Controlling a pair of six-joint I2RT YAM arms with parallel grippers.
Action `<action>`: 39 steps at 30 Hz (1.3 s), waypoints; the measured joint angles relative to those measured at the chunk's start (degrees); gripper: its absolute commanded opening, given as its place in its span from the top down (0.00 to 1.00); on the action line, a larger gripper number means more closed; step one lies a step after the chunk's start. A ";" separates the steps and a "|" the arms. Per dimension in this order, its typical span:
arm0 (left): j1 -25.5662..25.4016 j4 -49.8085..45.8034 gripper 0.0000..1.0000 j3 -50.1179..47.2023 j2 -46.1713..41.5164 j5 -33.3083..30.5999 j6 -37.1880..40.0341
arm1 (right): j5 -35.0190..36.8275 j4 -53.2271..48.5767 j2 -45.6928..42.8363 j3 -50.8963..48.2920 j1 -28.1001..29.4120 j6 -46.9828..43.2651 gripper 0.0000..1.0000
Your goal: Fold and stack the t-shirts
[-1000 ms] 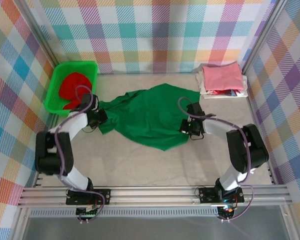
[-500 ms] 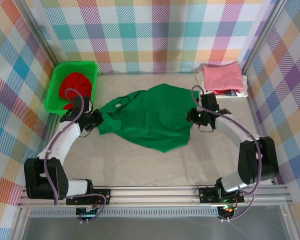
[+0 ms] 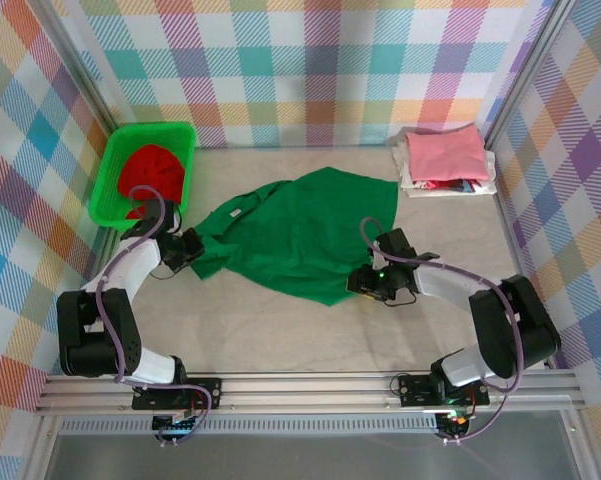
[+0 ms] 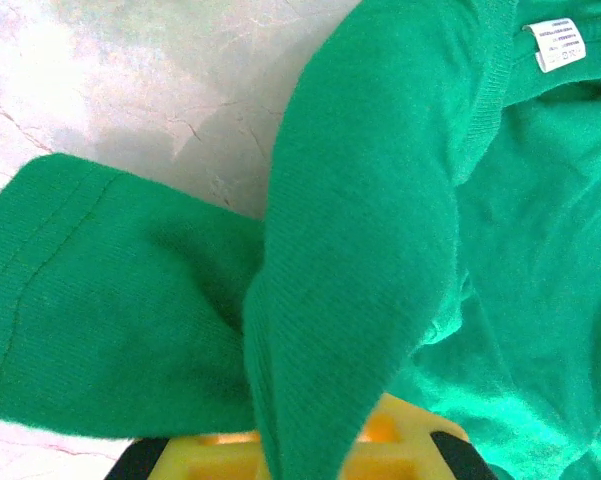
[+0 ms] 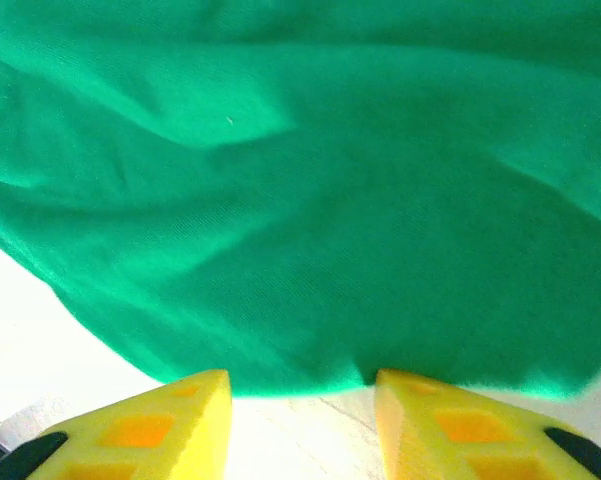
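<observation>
Centre left, the left gripper (image 3: 193, 250) clenches an edge of the green shirt (image 3: 300, 235); the right gripper (image 5: 302, 385) has its jaws released beside the lower hem.

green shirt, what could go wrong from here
The right gripper is open, with the hem of the green shirt just past its fingertips; closing here may pinch only the edge or miss it. The left gripper is shut on a bunched fold, so a pull could drag the shirt skewed instead of flattening it.
</observation>
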 measured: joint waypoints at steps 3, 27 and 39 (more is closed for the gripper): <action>0.00 0.00 1.00 0.00 -0.74 0.11 0.00 | -0.94 3.63 1.99 0.02 0.55 1.90 0.55; 0.02 -5.40 1.00 -1.53 -19.19 -2.64 2.89 | 6.88 2.45 -12.17 2.82 1.92 1.55 1.00; 0.04 -26.03 1.00 27.17 -33.16 0.20 5.86 | 12.22 -24.20 -40.48 22.25 1.95 -5.92 1.00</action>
